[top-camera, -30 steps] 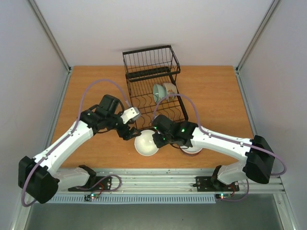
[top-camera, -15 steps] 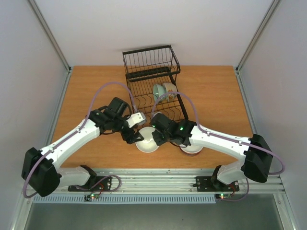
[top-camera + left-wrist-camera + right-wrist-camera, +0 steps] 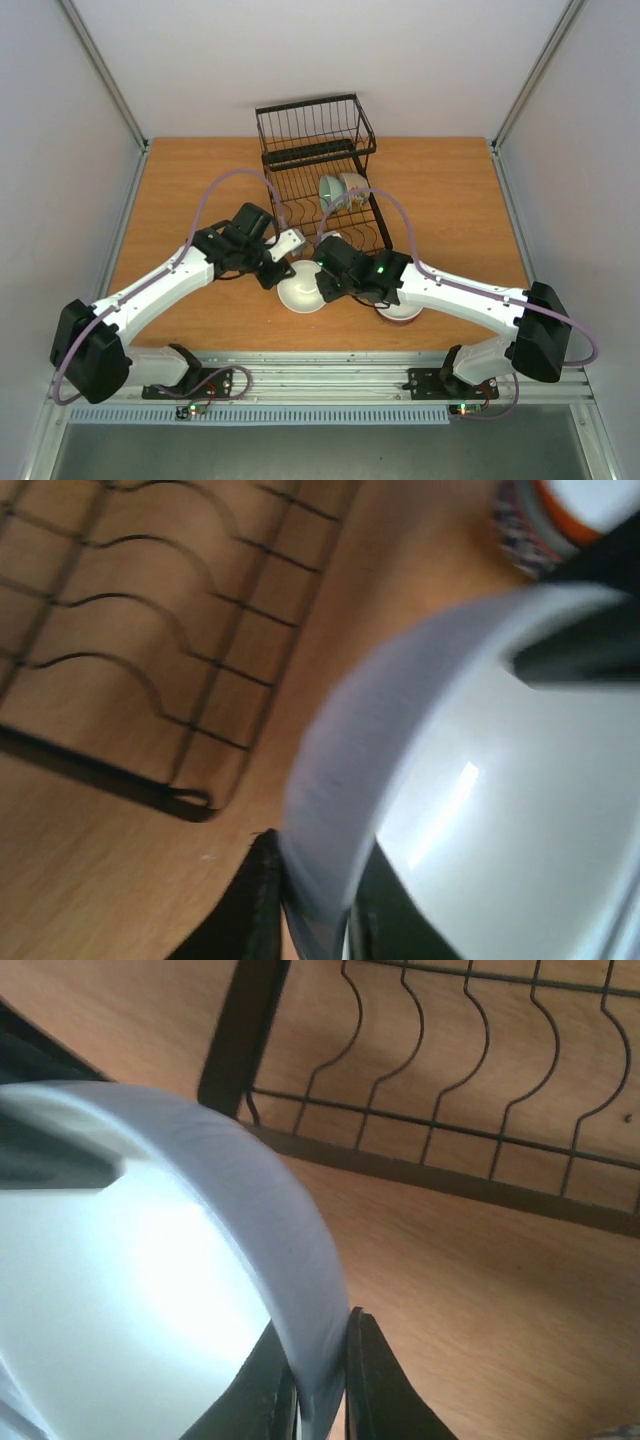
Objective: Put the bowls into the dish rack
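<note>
Pinching the same white bowl (image 3: 301,291) from opposite sides, both grippers have their jaws closed over its rim: the left gripper (image 3: 279,277) bites the edge at about nine o'clock, the right gripper (image 3: 326,288) at about three o'clock. In the left wrist view the bowl's wall (image 3: 340,780) sits wedged between two dark fingers (image 3: 250,905), one outside and one inside the rim; the right wrist view shows the same thing, the rim (image 3: 290,1250) clamped between its dark fingers (image 3: 375,1380). The bowl is open side up, near the front edge of the wooden table (image 3: 180,190), just at six o'clock from the near end of the dish rack (image 3: 320,190).

Inside the rack, two bowls stand on edge among the curved dividers, side by side toward its right: a pale green one (image 3: 331,189) and a cream one (image 3: 355,186). At four o'clock from the held bowl, a stack of bowls (image 3: 402,312) rests on the table, partly hidden under the right arm; the left wrist view catches its orange and patterned edge (image 3: 535,515) in the upper right corner.
</note>
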Motion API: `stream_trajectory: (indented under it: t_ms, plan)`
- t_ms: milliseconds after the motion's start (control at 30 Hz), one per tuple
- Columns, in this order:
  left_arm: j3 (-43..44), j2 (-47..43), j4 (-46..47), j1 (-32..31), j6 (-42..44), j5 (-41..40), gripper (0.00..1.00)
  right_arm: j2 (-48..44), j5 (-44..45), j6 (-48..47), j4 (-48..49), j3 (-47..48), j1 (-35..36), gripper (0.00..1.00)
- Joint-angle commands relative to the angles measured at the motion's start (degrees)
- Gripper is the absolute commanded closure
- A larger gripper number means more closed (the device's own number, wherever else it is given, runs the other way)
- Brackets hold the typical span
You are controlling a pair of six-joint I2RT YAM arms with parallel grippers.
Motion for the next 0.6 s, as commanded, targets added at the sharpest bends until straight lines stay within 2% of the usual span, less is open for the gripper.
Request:
stream_trajectory:
  t_ms: [0, 233, 300, 433, 567]
  plan:
    - [0.5, 0.6, -1.3, -0.6, 5.9, 2.4, 0.99, -1.8, -1.5, -1.7, 3.0, 2.3, 0.0, 0.99]
    - [0.5, 0.8, -2.2, -0.6, 6.8, 3.9, 0.99, -3.9, -3.5, -2.1, 5.1, 0.8, 0.0, 0.96]
    - [0.5, 0.3, -2.1, -0.6, 6.9, 4.3, 0.99, -5.5, -4.0, -2.2, 6.2, -0.3, 0.0, 0.86]
    - [-0.4, -1.8, -1.8, -0.6, 7.2, 6.3, 1.00, -11.3, -5.8, -2.6, 9.5, -3.6, 0.0, 0.53]
    - [-0.8, -4.7, -2.1, 0.1, 8.3, 10.5, 1.00, -17.4, -8.5, -2.0, 12.5, -6.8, 0.0, 0.39]
